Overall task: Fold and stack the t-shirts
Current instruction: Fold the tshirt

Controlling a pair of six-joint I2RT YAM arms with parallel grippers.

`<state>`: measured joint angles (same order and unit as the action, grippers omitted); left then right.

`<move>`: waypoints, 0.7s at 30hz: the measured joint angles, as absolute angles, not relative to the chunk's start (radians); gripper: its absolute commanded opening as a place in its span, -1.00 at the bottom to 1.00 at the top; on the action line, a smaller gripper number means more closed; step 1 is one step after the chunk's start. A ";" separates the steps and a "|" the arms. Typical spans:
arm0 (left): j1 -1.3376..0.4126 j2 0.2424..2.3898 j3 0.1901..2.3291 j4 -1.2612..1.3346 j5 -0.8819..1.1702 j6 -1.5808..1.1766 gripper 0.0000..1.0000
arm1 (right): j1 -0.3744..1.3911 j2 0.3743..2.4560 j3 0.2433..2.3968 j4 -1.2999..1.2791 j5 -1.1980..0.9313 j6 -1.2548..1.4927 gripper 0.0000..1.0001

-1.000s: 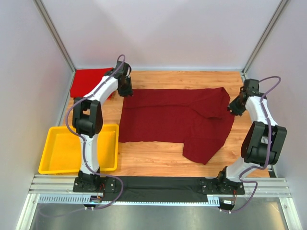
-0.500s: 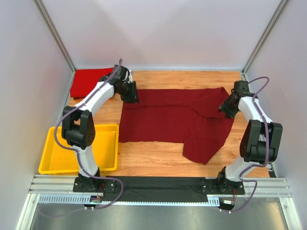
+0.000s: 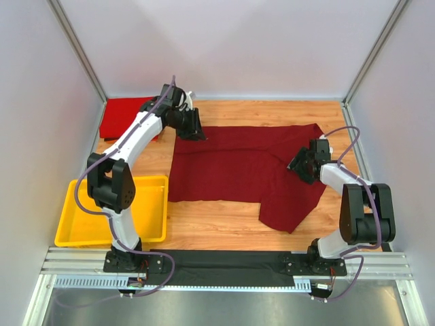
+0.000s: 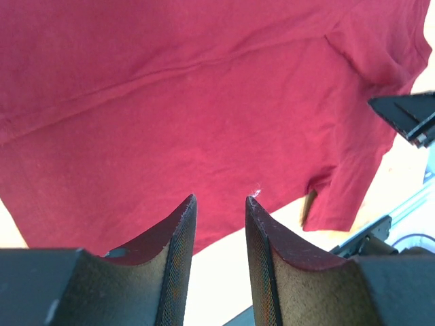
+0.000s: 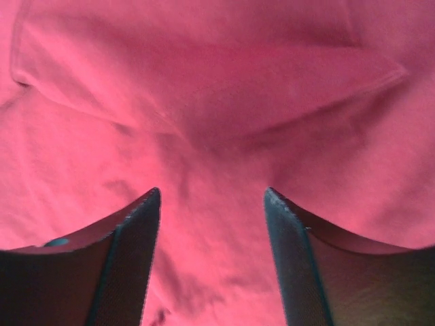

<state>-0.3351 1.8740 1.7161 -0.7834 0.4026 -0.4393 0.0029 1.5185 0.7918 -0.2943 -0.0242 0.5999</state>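
Note:
A dark maroon t-shirt [image 3: 238, 166] lies spread across the middle of the wooden table, its right part folded over into a flap that hangs toward the front. A brighter red t-shirt [image 3: 124, 117] lies folded in the back left corner. My left gripper [image 3: 198, 130] hovers over the maroon shirt's back left corner. In the left wrist view its jaws [image 4: 219, 198] stand apart with nothing between them, the maroon cloth [image 4: 204, 102] below. My right gripper [image 3: 300, 166] is over the shirt's right side. It [image 5: 212, 191] is open, close above wrinkled cloth [image 5: 217, 102].
A yellow tray [image 3: 75, 204] stands at the front left beside the left arm. Bare wood [image 3: 204, 224] shows in front of the shirt and along the back. White walls close in the table on three sides.
My right gripper has swung left from the table's right edge onto the shirt, and its jaws have spread. My left gripper has moved right along the back, over the shirt's corner.

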 measured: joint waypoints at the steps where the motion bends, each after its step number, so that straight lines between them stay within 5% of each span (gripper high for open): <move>1: -0.335 1.867 1.705 -0.781 0.406 -0.440 -0.16 | 0.005 1.518 0.781 -0.266 -0.025 0.606 0.35; 21: -0.334 1.859 1.680 -0.789 0.418 -0.440 -0.19 | 0.037 1.600 0.766 0.017 -0.033 0.617 0.37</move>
